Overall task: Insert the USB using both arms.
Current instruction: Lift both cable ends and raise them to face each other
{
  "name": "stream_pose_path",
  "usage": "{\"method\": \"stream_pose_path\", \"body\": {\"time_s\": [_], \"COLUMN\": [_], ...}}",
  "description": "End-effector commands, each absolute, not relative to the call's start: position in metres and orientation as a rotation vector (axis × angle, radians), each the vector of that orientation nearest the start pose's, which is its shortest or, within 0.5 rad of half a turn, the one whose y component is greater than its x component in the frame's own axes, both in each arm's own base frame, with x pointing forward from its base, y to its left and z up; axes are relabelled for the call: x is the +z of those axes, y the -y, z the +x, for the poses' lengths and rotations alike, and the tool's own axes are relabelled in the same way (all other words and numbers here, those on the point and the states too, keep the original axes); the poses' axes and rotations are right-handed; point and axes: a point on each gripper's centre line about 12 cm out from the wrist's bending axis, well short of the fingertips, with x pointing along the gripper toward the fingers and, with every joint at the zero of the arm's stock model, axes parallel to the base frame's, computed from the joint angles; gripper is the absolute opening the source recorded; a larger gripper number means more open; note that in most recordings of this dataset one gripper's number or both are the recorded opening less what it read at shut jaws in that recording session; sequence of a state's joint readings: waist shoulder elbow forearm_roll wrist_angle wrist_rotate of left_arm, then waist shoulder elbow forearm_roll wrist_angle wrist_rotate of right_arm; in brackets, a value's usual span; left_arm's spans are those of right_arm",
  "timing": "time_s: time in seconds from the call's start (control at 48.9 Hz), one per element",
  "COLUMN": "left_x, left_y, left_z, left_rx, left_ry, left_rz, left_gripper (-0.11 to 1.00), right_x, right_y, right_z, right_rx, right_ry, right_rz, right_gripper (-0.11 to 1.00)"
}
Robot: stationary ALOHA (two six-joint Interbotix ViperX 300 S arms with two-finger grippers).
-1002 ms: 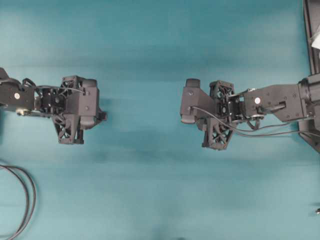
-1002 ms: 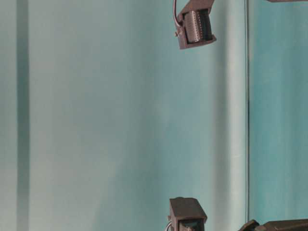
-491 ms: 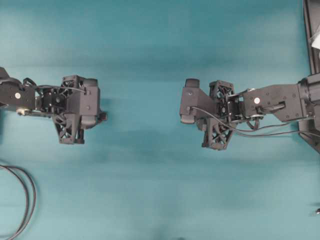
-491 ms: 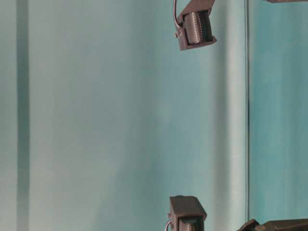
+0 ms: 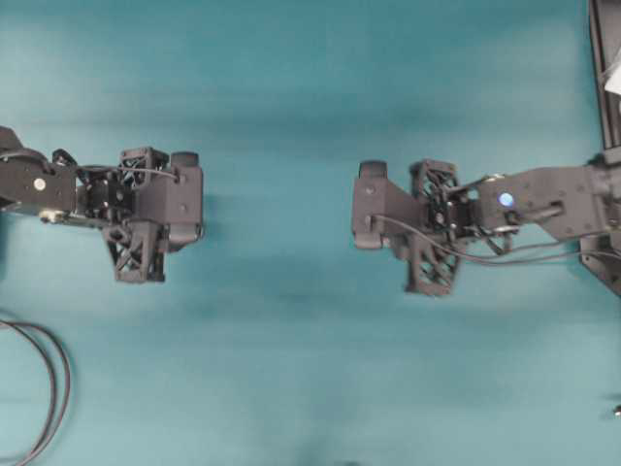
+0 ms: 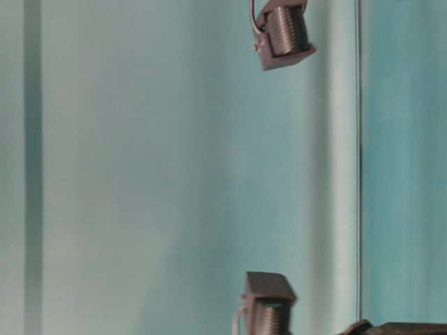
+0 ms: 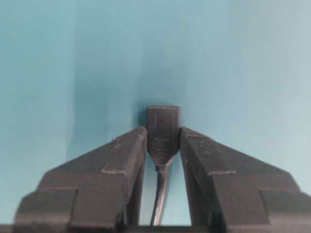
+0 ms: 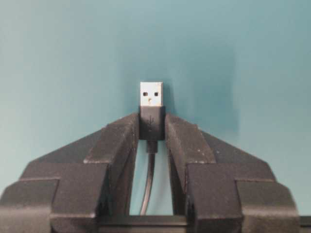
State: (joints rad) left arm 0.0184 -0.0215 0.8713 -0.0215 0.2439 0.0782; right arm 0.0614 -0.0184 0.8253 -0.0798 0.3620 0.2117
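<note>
The USB shows in the right wrist view as a silvery metal plug with two small square holes. My right gripper is shut on its dark collar, and its thin black cable hangs back between the fingers. In the left wrist view my left gripper is shut on a dark rounded socket whose cable also trails back. From overhead, the left gripper and right gripper face each other across a wide gap above the teal table. Plug and socket are hidden there.
A doubled black cable loop lies at the lower left edge. A dark frame runs along the right edge. A thin cable hangs from the right arm. In the table-level view only two dark wrist blocks show.
Both wrists have turned slightly. The left gripper head has edged to the right, and the right gripper head has shifted a little right and down.
</note>
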Motion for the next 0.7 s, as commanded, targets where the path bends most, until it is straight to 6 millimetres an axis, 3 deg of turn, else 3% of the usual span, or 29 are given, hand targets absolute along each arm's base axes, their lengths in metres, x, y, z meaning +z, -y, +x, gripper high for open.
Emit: {"method": "stream_pose_path", "body": {"time_s": [0.0,0.164,0.389,0.552,0.675], "left_x": [0.13,0.175,0.247,0.275,0.288], "left_y": [-0.008,-0.015,-0.025,-0.035,-0.043], "left_z": [0.313,0.306,0.299,0.298,0.303], "left_rx": [0.003,0.042,0.093,0.094,0.059], "left_ry": [-1.08,-1.116,-0.985,-0.945,-0.872], "left_rz": [0.003,-0.07,-0.211,-0.38,-0.475], "left_gripper": [0.22,0.22,0.22,0.22,0.22], "right_x": [0.131,0.171,0.226,0.261,0.275], "right_y": [-0.015,-0.007,0.008,0.02,0.026], "right_z": [0.31,0.298,0.284,0.282,0.285], "right_rx": [-0.038,-0.048,-0.105,-0.165,-0.209], "right_ry": [-1.089,-1.051,-0.971,-0.893,-0.865], "right_rz": [0.038,-0.06,-0.221,-0.348,-0.425], "right_gripper": [0.19,0.19,0.19,0.19,0.19]}}
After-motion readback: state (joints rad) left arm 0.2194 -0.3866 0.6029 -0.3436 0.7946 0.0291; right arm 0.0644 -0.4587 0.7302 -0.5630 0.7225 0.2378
